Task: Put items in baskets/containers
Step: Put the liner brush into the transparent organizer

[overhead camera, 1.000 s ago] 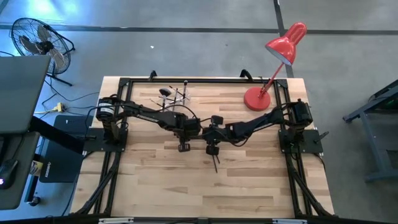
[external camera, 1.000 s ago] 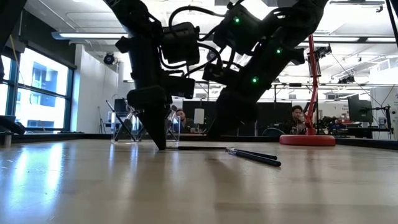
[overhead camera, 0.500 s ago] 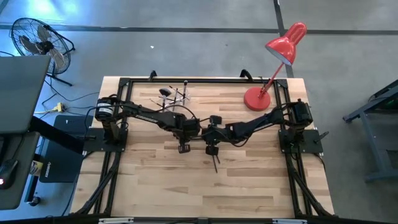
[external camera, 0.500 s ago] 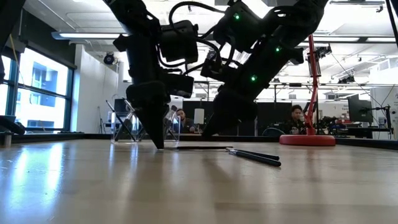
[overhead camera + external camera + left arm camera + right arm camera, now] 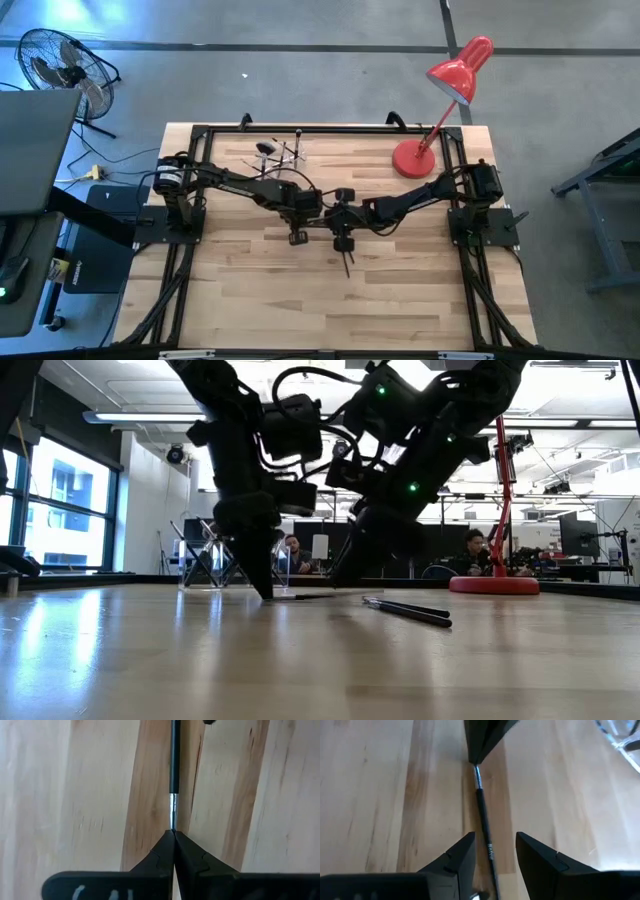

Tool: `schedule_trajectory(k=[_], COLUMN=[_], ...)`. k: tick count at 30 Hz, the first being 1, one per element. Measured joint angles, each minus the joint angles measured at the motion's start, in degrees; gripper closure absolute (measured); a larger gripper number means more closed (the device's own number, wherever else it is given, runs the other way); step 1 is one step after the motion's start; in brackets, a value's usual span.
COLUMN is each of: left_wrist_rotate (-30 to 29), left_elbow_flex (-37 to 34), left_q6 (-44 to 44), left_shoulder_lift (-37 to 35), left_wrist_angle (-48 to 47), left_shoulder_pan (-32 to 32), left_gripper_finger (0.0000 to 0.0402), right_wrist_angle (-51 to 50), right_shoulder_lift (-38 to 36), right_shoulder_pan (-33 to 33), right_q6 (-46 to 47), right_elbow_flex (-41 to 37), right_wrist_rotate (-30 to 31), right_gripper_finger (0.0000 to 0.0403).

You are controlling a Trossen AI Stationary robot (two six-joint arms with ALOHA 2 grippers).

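At the middle of the pale wooden plank surface (image 5: 400,290), the left pincer (image 5: 173,833) stands clamped on the silver ferrule end of a slim black-handled makeup brush (image 5: 173,765) that lies flat on the boards. The right pincer (image 5: 492,842), its fingers apart, straddles the same brush at the handle end without gripping it. A second dark slim brush (image 5: 410,610) lies loose on the surface nearby, and the small clear cup-like holder (image 5: 281,152), already bristling with brushes, waits near the far edge on the left arm's side.

To do this step well, the left pincer probably needs to lift straight and slowly: its hold is on the very tip of a long, thin thing, which may swing or slip out. The right pincer would best stay wide and clear of the handle, or close on it only to steady it, before the brush is tipped upright for the holder's narrow mouth.

Only the two wrist views show the clamp on the ferrule and the gap on either side of the handle; the high view reduces the brush to a dark sliver between the arms. The low view shows the brush lying on the boards and the red desk lamp's round base (image 5: 493,586) well off to one side.
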Motion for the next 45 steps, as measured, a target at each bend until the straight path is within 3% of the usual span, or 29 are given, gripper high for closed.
schedule_trajectory(k=[9,18,26,32,39,45], left_wrist_rotate=[0.6,2.0,1.9,1.7,1.4,1.0], left_elbow_flex=[0.1,0.1,-0.3,-0.4,-0.4,-0.4], left_q6=[0.0,0.2,0.5,1.9,3.0,3.0], left_shoulder_lift=[1.3,1.5,1.5,1.5,1.5,1.5], left_wrist_angle=[3.1,5.1,5.9,6.0,5.9,5.6], left_shoulder_pan=[0.1,1.5,1.9,2.2,2.2,2.2], left_gripper_finger=[0.0401,0.0401,0.0401,0.0401,0.0401,0.0401], right_wrist_angle=[-6.4,-6.4,-6.2,-7.0,-8.7,-10.5], right_shoulder_lift=[0.0,0.0,2.1,2.3,2.3,2.0], right_shoulder_pan=[-0.7,-2.3,-4.5,-5.3,-5.8,-5.0], right_q6=[-0.5,-4.5,-4.5,-4.5,-4.5,-4.0], right_elbow_flex=[0.0,0.0,0.2,0.2,0.2,0.2], right_wrist_rotate=[-1.0,-1.5,-9.0,-12.0,-14.0,-12.2], right_gripper_finger=[0.0268,0.0268,0.0272,0.0309,0.0386,0.0392])
